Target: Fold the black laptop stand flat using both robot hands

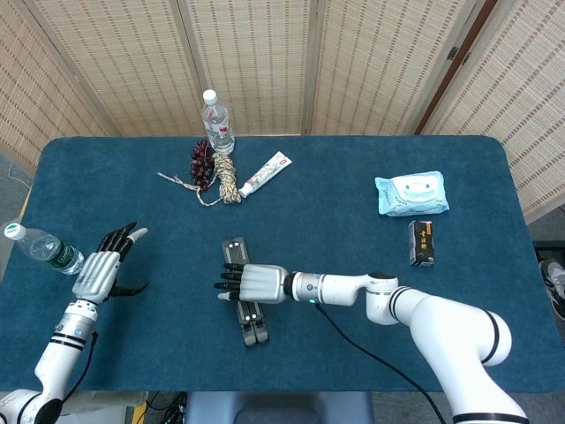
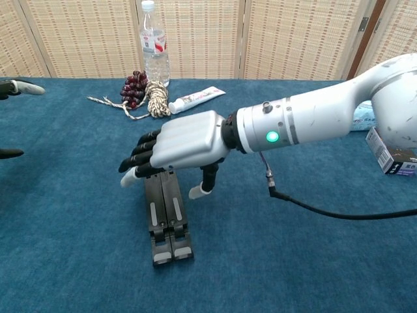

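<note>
The black laptop stand (image 1: pixel 245 300) (image 2: pixel 168 215) lies flat on the blue table, a narrow folded strip pointing toward the front edge. My right hand (image 1: pixel 250 283) (image 2: pixel 179 147) hovers palm down over its far half, fingers stretched out and apart, thumb hanging down beside the stand; it holds nothing. My left hand (image 1: pixel 108 265) rests at the table's left side, fingers spread, far from the stand. In the chest view only the left hand's fingertips (image 2: pixel 19 87) show at the left edge.
A water bottle (image 1: pixel 46 249) stands by my left hand. At the back stand another bottle (image 1: pixel 218 121), grapes (image 1: pixel 202 162), a rope coil (image 1: pixel 229 178) and a tube (image 1: pixel 264 173). Wipes (image 1: pixel 411 193) and a small box (image 1: pixel 422 243) sit at the right.
</note>
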Controlling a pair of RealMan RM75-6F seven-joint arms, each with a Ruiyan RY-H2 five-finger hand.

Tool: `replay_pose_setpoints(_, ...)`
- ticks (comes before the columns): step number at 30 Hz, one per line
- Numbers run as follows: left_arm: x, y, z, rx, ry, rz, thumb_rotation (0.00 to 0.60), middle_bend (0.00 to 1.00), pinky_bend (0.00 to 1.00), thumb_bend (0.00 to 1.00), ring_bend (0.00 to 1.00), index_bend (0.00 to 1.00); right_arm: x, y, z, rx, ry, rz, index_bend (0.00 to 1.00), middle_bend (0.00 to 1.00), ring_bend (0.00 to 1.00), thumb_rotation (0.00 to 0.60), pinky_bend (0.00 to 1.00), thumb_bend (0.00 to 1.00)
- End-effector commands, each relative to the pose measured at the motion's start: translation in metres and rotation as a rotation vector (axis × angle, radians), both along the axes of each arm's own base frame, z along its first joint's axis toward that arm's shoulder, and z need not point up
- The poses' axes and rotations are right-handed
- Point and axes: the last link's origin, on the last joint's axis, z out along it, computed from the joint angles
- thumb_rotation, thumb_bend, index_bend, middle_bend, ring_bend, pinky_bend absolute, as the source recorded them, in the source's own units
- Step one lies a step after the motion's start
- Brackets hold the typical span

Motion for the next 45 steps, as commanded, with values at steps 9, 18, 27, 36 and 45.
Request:
replay_pose_setpoints(9, -0.022, -0.012, 0.02, 0.09, 0.098, 0.056, 0.6, 0.0, 0.0, 0.17, 0.0, 0.1, -0.076, 0.009, 0.107, -0.379, -0.191, -0.411, 0.0, 0.0, 0.0, 0.6, 0.02, 0.11)
replay_pose_setpoints(18, -0.031, -0.037, 0.035, 0.164, 0.159, 0.07, 0.6, 0.0, 0.0, 0.17, 0.0, 0.1, -0.127, 0.051, 0.169, -0.614, -0.256, -0.651, 0.0, 0.0, 0.0, 0.6, 0.02, 0.09)
replay_pose_setpoints(27, -0.03, -0.066, 0.04, 0.217, 0.219, 0.102, 0.6, 0.0, 0.0, 0.17, 0.0, 0.1, -0.185, 0.11, 0.211, -0.801, -0.267, -0.866, 0.0, 0.0, 0.0, 0.6, 0.02, 0.09)
replay_pose_setpoints(36, -0.022, -0.089, 0.043, 0.238, 0.225, 0.093, 0.6, 0.0, 0.0, 0.17, 0.0, 0.1, -0.224, 0.165, 0.234, -0.922, -0.308, -1.013, 0.0, 0.0, 0.0, 0.6, 0.02, 0.03)
replay_pose_setpoints(45, -0.018, -0.104, 0.041, 0.252, 0.267, 0.101, 0.6, 0.0, 0.0, 0.17, 0.0, 0.1, -0.242, 0.2, 0.244, -0.978, -0.331, -1.108, 0.0, 0.0, 0.0, 0.6, 0.02, 0.03)
